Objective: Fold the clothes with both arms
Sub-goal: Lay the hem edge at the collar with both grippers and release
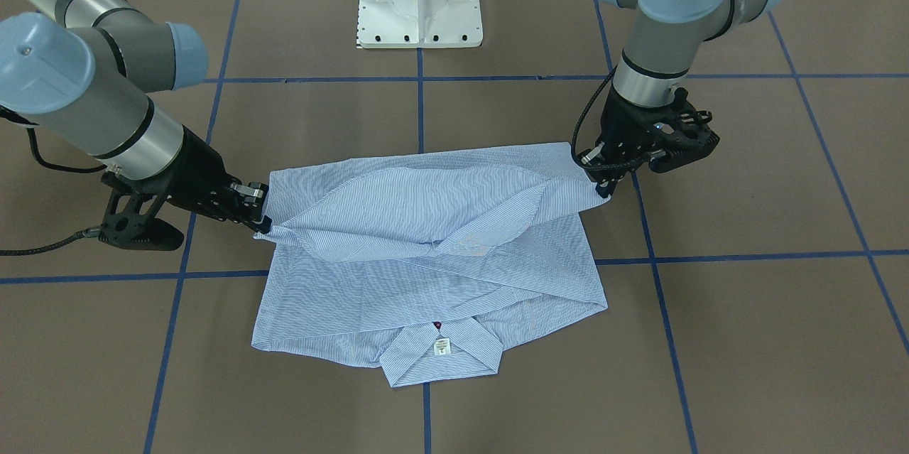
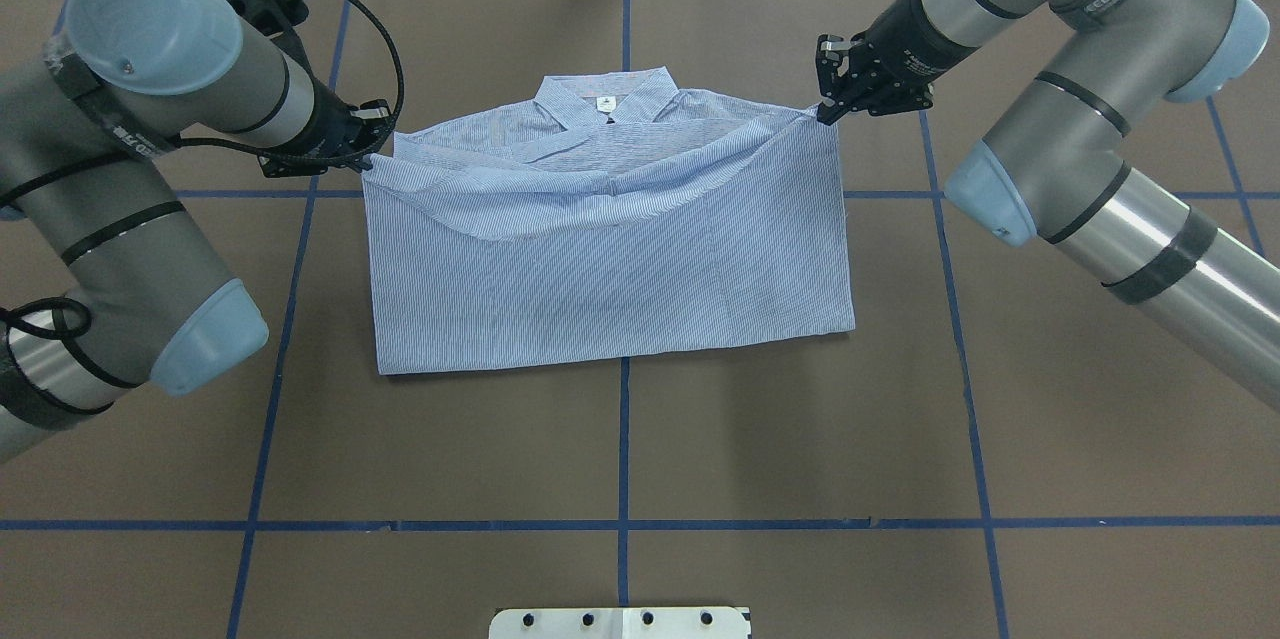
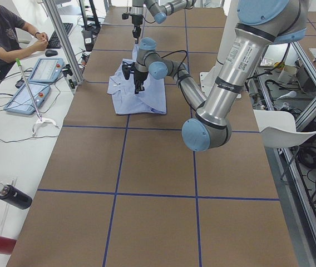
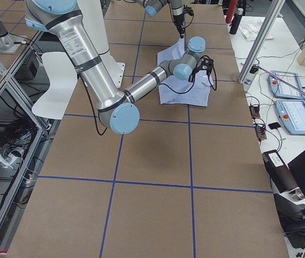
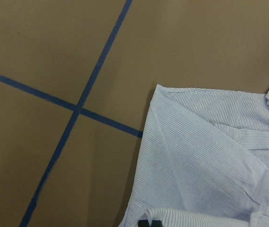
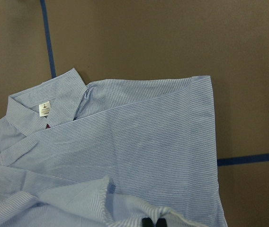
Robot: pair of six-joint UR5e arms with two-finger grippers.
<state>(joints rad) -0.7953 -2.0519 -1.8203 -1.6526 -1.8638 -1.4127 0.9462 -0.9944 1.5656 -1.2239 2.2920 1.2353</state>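
The left gripper (image 2: 366, 160) and right gripper (image 2: 826, 113) each pinch 1 corner of the finely striped shirt (image 2: 610, 279) (middle sagging), seemingly tight.

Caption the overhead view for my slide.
Left arm and right arm, jaws shut, hold the striped shirt folded toward its collar.

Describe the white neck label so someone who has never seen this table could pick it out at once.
On the brown table with blue tape lines lies one folded blue-and-white striped shirt, its collar at the edge farthest from the robot's base. The label is the small tag in the collar's middle, beside a dark red button: the only plain white patch on the stripes.
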